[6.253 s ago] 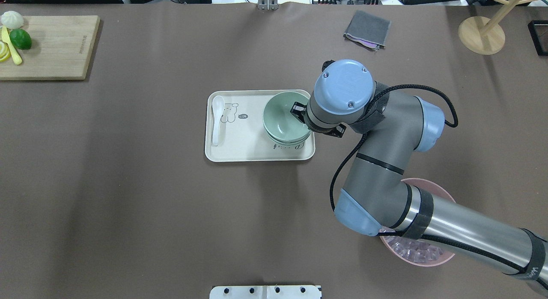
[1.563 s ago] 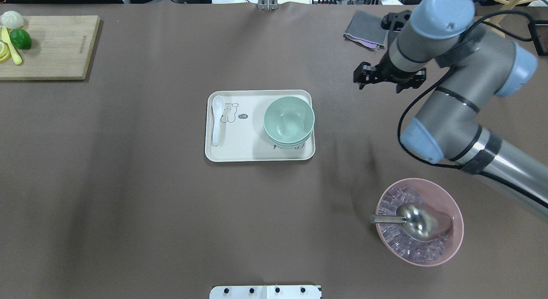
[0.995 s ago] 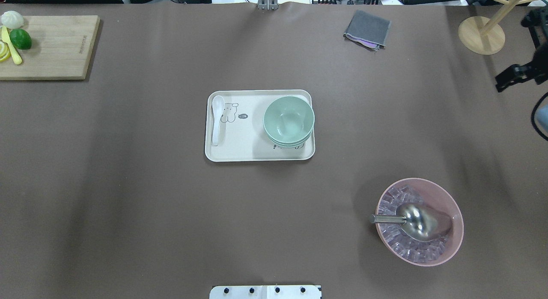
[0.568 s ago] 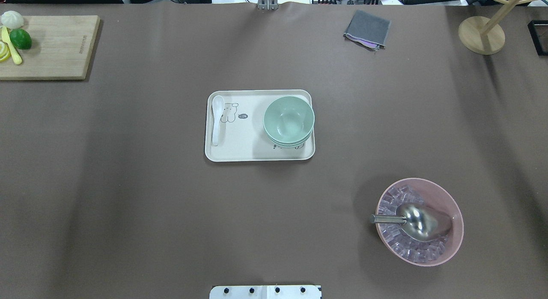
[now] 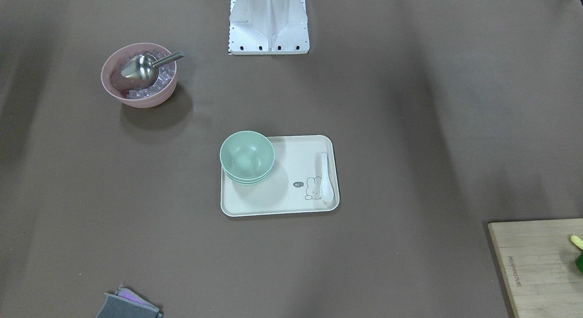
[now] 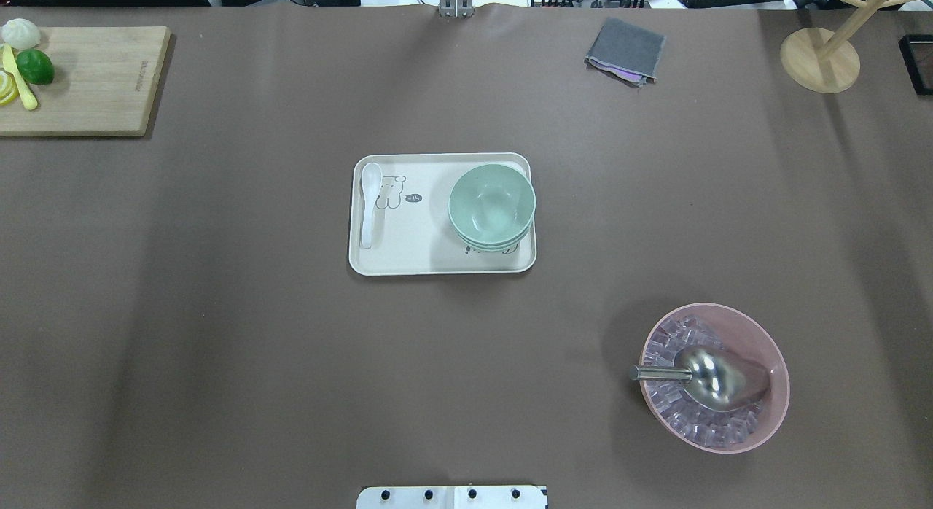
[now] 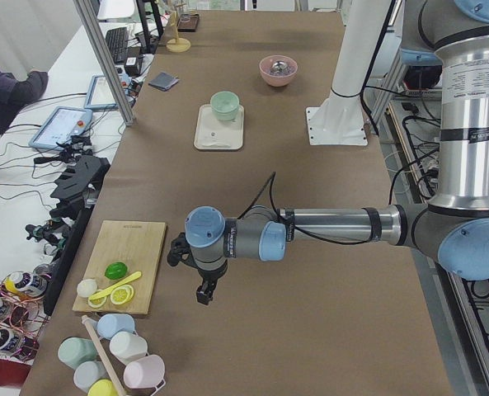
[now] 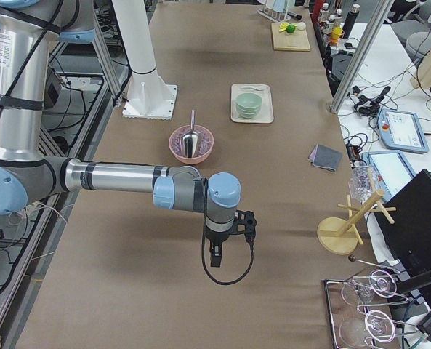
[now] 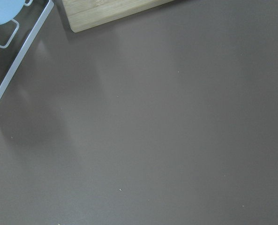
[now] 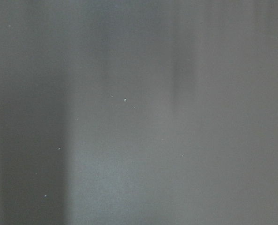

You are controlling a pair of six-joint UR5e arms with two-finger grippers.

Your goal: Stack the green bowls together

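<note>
The green bowls (image 6: pixel 490 203) sit nested in one stack at the right end of the cream tray (image 6: pixel 408 259), and show again in the front-facing view (image 5: pixel 247 156). No gripper touches them. My left gripper (image 7: pixel 203 293) hangs over bare table beside the cutting board, far from the tray, and shows only in the left side view. My right gripper (image 8: pixel 215 258) hangs over bare table past the pink bowl and shows only in the right side view. Both grippers are open.
A white spoon (image 6: pixel 369 203) lies at the tray's left end. A pink bowl (image 6: pixel 781 363) with ice and a metal scoop stands front right. A cutting board (image 6: pixel 87 79) with fruit, a grey cloth (image 6: pixel 625 49) and a wooden stand (image 6: pixel 819 59) line the far edge.
My right gripper let go of the top bowl's rim, lifted away and swung right out of the overhead view. The bowl stack has stayed in place.
</note>
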